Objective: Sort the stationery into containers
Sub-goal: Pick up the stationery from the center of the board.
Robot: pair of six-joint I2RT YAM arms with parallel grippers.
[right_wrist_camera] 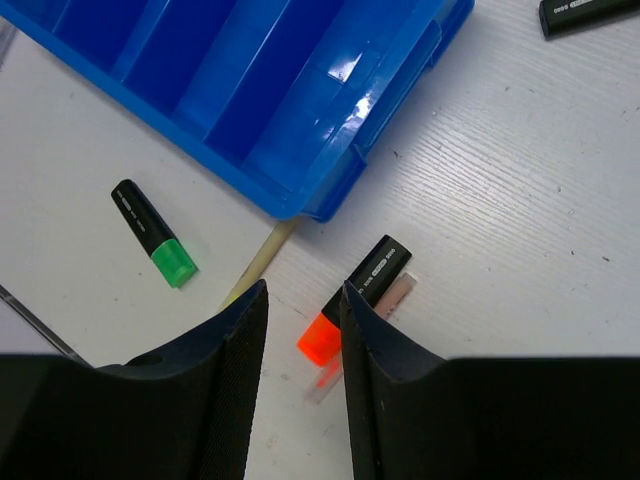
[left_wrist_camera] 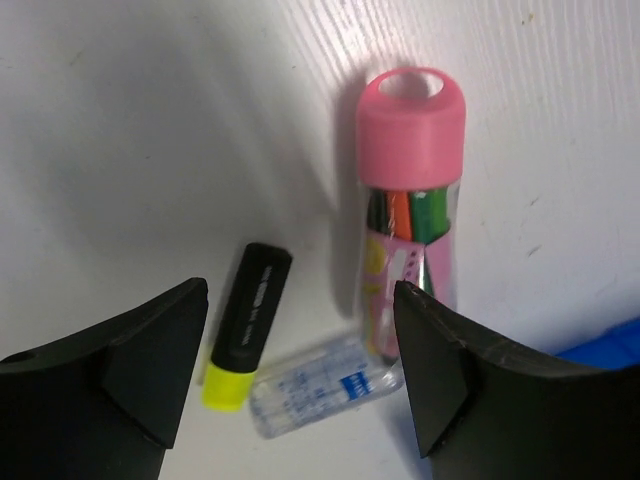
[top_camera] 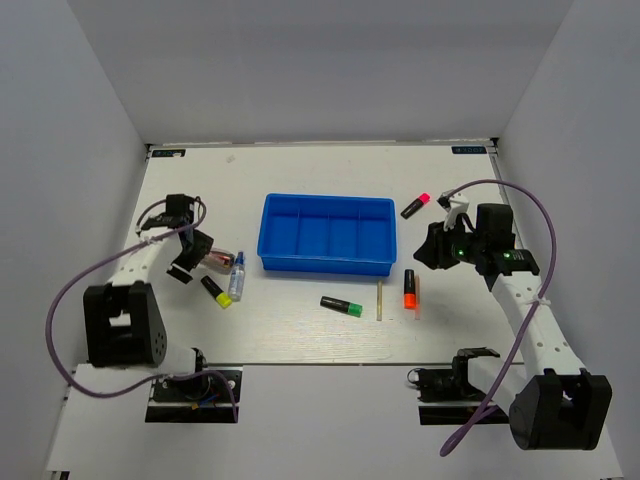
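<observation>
4 tray compartments (top_camera: 313,234); markers (left_wrist_camera: 405,214) in pink-capped tube (left_wrist_camera: 411,135)

White table (top_camera: 280,335) boxed by 3 seemingly grey walls (top_camera: 330,70).

A shallow bright-blue plastic tray (top_camera: 320,264) with 4 side-by-side compartments lies flat mid-table. Near its front lie a green-ended black highlighter (top_camera: 342,306), a thin pale stick (top_camera: 380,299) and an orange-ended highlighter (top_camera: 410,289). A pink-ended highlighter (top_camera: 415,206) lies at its right, and a yellow-ended highlighter (top_camera: 216,291) at its left.
</observation>
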